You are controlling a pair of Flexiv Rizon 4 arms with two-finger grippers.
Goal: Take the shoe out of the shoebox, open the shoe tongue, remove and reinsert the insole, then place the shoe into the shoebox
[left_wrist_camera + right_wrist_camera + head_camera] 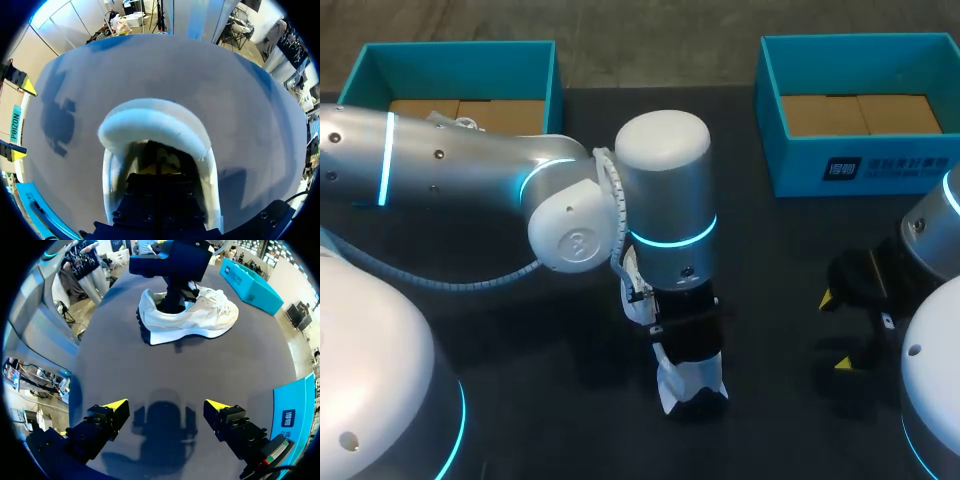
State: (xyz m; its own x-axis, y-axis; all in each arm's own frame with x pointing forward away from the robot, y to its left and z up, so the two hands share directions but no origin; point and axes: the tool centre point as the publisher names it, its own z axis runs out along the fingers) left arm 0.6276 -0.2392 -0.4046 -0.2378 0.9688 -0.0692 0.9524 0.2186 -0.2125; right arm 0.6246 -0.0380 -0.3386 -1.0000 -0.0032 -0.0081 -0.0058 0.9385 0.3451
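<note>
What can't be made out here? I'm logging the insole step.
Insole: hidden inside the shoe in all views; the left gripper fills the opening.
Shoe, head view: mostly covered by the left arm.
Left box, head view: floor partly behind that arm.

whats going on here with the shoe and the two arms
The shoe is out of its box and sits on the table. The left gripper is down inside the shoe's opening, likely working at the insole, which is hidden from view. The right gripper hangs over bare table near the shoe, its fingers open and holding nothing. The left box and right box stand at the back of the table.
</note>
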